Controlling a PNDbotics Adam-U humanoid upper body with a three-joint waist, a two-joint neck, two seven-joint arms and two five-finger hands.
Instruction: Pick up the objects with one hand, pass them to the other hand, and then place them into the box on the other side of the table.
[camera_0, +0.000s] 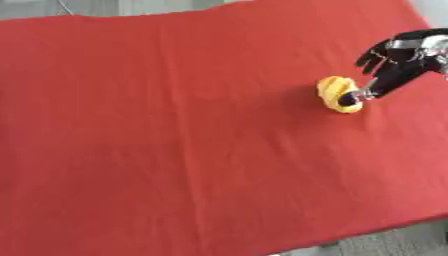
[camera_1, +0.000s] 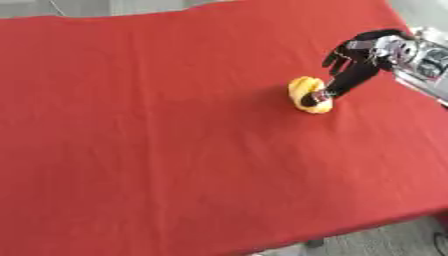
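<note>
**Right hand at the yellow object: grasp assessment**

**Location of the object.** One small, rounded, bright yellow object (camera_0: 335, 92), possibly a soft toy or a piece of plastic fruit, lies on the worktop covered with a red cloth (camera_0: 175, 140). It sits towards the far right of the cloth, well apart from the near edge. Its exact make cannot be determined. No box shows in either view, and neither does the left hand.

**State of the hand.** The black right hand (camera_1: 350, 70) enters from the upper right, just right of the yellow object. The thumb tip hovers above the right flank of the object, not yet touching it. The remaining fingers (camera_0: 374, 54) are spread and raised above it. The hand is not clenched. Thumb and finger do not yet pinch the object; it reads as the start of a grasp.

**Handling judgement.**
- The object looks light and ridged, and its curved shape suggests it may roll or skid on the cloth if pushed from one side only.
- It appears neither fragile nor heavy; stiffness cannot be judged.

**Recommended hold.** Take it across its narrow middle, thumb against opposing fingers. Leave one end free, so that the left hand has a surface to take at the handover.

**Task status.** Pick-up stage; handover and placement are not yet done.
</note>
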